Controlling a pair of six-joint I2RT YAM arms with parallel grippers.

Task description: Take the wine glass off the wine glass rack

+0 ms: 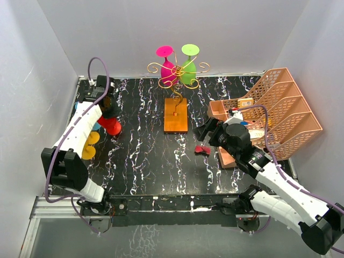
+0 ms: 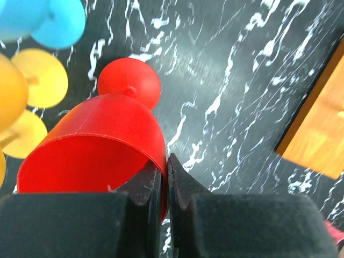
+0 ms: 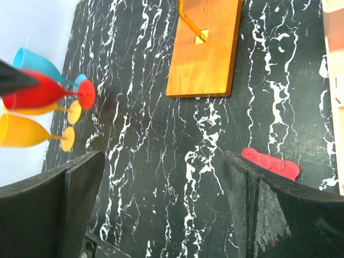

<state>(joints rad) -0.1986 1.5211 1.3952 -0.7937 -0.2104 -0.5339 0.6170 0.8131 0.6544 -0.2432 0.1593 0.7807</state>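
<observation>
1. Right gripper point(image 3: 161, 204): black fingers spread wide with nothing between them, hovering over the black, white-veined tabletop point(image 3: 161, 134). A small flat red scrap point(image 3: 271, 163) lies near it.
2. Left gripper point(image 2: 165, 177): pinched shut on the rim of the red plastic wine glass point(image 2: 97, 145). The glass is upright at the table's left side, well apart from the rack (we cannot tell whether its foot touches down).
3. Just beside it are two yellow plastic glasses point(image 2: 40, 78) and a blue plastic glass point(image 2: 48, 21).
4. Gold wire wine glass rack point(image 1: 177, 75) on its orange-brown wooden base point(image 1: 176, 114), mid-table. A pink glass point(image 1: 166, 62) and a green glass point(image 1: 188, 62) hang inverted from the scroll arms.
5. We judge the step in hand to be setting down the red glass. Next comes seating its foot and opening the fingers without nudging its neighbours.
</observation>
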